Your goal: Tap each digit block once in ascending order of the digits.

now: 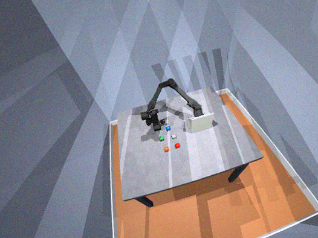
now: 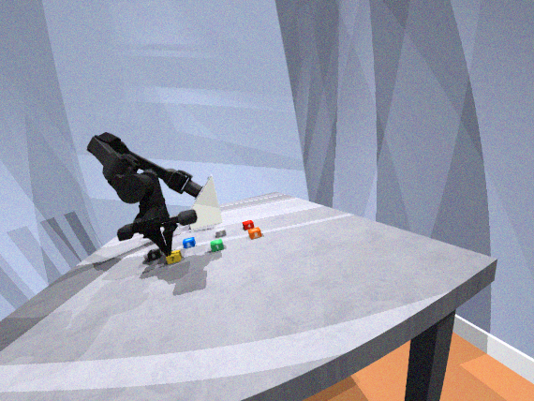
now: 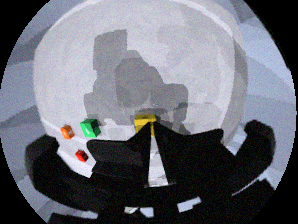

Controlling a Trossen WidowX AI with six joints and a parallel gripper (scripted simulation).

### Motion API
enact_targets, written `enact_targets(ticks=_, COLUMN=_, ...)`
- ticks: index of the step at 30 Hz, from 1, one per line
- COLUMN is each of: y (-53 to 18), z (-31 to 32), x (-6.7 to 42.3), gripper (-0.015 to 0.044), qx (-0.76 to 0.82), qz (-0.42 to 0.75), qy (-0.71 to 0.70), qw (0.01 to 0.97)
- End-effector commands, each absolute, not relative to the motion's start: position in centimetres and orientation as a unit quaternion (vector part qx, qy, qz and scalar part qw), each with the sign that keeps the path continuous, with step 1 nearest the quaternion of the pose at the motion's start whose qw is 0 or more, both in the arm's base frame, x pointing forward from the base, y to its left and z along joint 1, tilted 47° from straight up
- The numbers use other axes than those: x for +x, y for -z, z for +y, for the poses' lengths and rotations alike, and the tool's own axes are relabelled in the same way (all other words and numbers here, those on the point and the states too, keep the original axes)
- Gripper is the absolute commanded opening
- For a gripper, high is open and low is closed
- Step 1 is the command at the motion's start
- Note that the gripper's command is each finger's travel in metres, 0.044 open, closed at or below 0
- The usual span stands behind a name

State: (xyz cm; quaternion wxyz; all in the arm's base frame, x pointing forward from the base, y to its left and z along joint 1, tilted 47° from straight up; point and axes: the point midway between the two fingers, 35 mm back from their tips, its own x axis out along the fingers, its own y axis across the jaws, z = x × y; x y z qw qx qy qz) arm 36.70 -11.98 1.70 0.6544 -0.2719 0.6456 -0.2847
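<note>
Several small digit blocks lie on the grey table [image 1: 147, 175] [image 2: 328, 281]. They are a yellow block [image 2: 173, 257] [image 3: 143, 123], a black block [image 2: 154, 255], a blue block [image 1: 168, 128] [image 2: 188, 242], a green block [image 1: 161, 138] [image 2: 216, 245] [image 3: 89, 127], a grey-white block [image 1: 174, 136] [image 2: 220, 232], an orange block [image 1: 166, 149] [image 2: 255, 232] [image 3: 67, 131] and a red block [image 1: 177, 145] [image 2: 248, 225] [image 3: 81, 156]. My gripper [image 1: 156, 127] [image 2: 167, 250] [image 3: 152, 124] is shut, its tips pressed together. It points down at the yellow block's near edge, close to the table. The digits are too small to read. The arm hides the yellow and black blocks in the top view.
A white upright panel [image 1: 200, 123] [image 2: 207, 208] stands on the table by the arm's base, behind the blocks. An orange floor with a low white border [image 1: 279, 151] surrounds the table.
</note>
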Motion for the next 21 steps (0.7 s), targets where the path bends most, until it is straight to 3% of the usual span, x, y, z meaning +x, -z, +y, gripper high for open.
enact_targets(ticks=1, y=-1.2, z=-12.3, x=36.6, gripper=0.0020, qx=-0.276, qz=0.648, qy=0.284, qw=0.651)
enact_targets(ticks=14, y=-3.5, z=-9.8, x=36.6, gripper=0.0020, qx=-0.275, qz=0.648, qy=0.283, qw=0.651)
enact_targets(ticks=21, y=-8.8, z=-4.2, x=36.6, gripper=0.0020, qx=-0.274, qz=0.649, qy=0.282, qw=0.651)
